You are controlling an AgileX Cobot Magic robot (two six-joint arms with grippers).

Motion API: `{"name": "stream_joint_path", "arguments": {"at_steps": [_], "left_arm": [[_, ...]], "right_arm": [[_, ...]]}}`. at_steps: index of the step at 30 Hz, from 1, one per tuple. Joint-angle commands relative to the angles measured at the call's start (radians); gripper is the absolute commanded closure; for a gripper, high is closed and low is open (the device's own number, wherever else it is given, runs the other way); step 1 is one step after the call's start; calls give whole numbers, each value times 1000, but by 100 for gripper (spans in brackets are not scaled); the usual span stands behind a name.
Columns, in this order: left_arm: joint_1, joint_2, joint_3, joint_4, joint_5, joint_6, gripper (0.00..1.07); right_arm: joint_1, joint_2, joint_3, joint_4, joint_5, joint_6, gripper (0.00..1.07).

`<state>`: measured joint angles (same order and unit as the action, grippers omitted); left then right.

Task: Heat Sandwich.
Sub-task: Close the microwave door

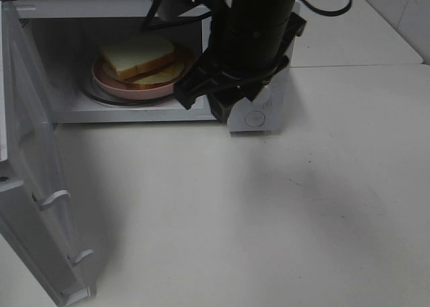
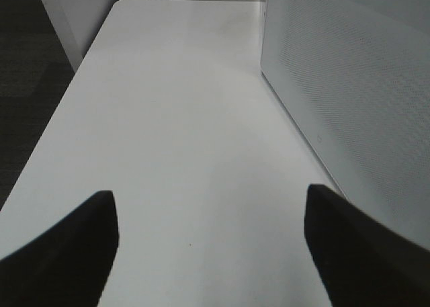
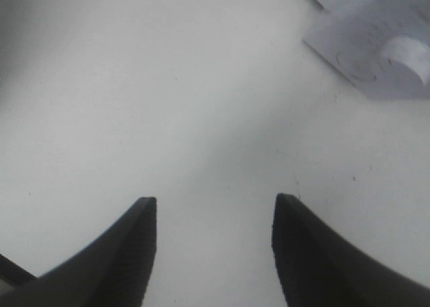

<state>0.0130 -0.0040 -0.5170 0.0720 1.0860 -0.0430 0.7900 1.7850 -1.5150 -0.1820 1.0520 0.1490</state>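
— Where do we stand?
— The microwave (image 1: 60,58) is open, with its door (image 1: 30,186) swung wide to the left. Inside, the pink plate (image 1: 111,86) sits on the turntable (image 1: 91,96) with the sandwich (image 1: 138,55) lying on it. I judge loading done, so closing the door is the step in hand.
— How will you do it well?
— I'd first take my right arm (image 1: 255,25) clear of the opening, then push slowly on the door's outer face near its free edge. The right gripper (image 3: 213,203) hangs spread wide and empty over the table (image 1: 269,206), near the control knob (image 3: 406,55). The left gripper (image 2: 209,196) is open wider still and holds nothing.
— And how does the sandwich lie?
— Askew, with its top slice tilted and shifted off the lower one, at an angle to the opening. As far as I can see, nothing overhangs the plate toward the door.
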Motion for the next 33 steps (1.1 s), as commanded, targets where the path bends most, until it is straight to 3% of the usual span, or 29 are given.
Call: {"name": "stream_joint_path", "arguments": {"at_steps": [1,6,11,15,23,25,29,33], "left_arm": [[1,-17,3,4,-18,-1,33],[1,-17,3,4,-18,-1,33],[1,-17,3,4,-18,-1,33],[1,-17,3,4,-18,-1,33],[1,-17,3,4,-18,-1,33],[1,-17,3,4,-18,-1,33],[1,-17,3,4,-18,-1,33],[1,-17,3,4,-18,-1,33]], "right_arm": [[-39,-20,5,-1,102,63,55],[-113,-23,5,25,191,40,55],[-262,-31,5,137,191,-48,55],[-339,-35,5,132,191,-58,55],[-599,-45,5,133,192,-124,55],[-621,-45,5,133,192,-128,55],[-755,-135,107,133,192,-140,55],[-796,-227,206,133,191,-136,55]]}}
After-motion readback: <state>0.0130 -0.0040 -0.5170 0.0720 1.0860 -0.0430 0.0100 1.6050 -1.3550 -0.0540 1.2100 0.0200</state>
